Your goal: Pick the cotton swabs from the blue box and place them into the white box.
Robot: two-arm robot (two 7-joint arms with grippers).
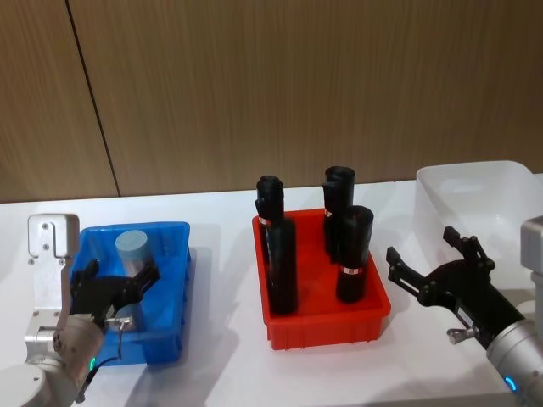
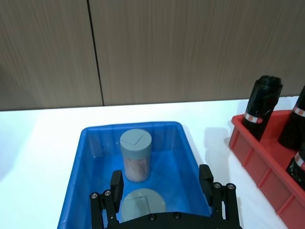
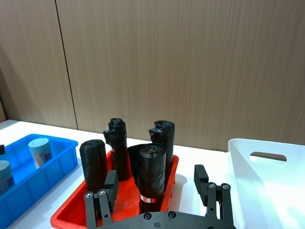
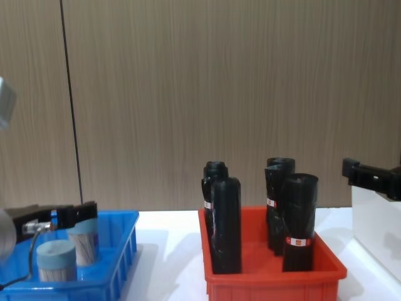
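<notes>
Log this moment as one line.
left gripper: open, over near clear grey-lidded cotton swab tub in shallow blue plastic box | second tub: farther back | right gripper: open, near white plastic box

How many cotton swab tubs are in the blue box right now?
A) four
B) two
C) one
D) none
B: the blue box holds two tubs. The far tub stands toward the back wall, and the near tub sits below the open left hand. The right hand is open and empty beside the white box.
</notes>
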